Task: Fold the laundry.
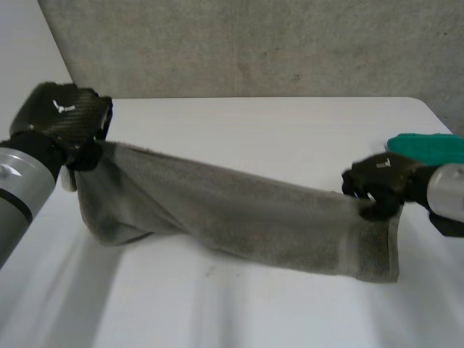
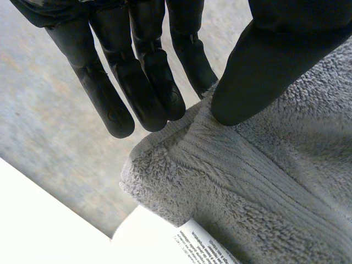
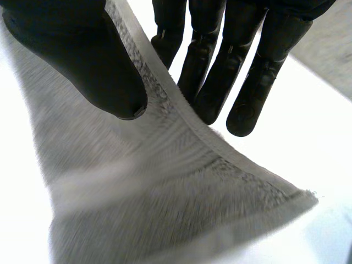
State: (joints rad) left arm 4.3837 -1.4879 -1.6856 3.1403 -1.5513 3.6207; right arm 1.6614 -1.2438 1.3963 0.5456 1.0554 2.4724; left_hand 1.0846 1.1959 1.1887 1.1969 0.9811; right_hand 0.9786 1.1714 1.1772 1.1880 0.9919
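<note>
You're looking at what seems to be a robot lab test bench: a plain white table (image 1: 275,138), a speckled grey backdrop panel (image 1: 254,43) behind it, machine arms at both sides, and a grey towel (image 1: 239,217) and green cloth (image 1: 428,147) as laundry.

Matt, fluffy terry-cloth towel (image 1: 239,217)

White table (image 1: 254,130) carries grey towel (image 1: 239,217) and green cloth (image 1: 428,147).

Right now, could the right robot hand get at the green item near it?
Probably not yet: the right robot hand pinches the grey towel. The green item lies close beside it, nothing between; letting go should free it.
</note>
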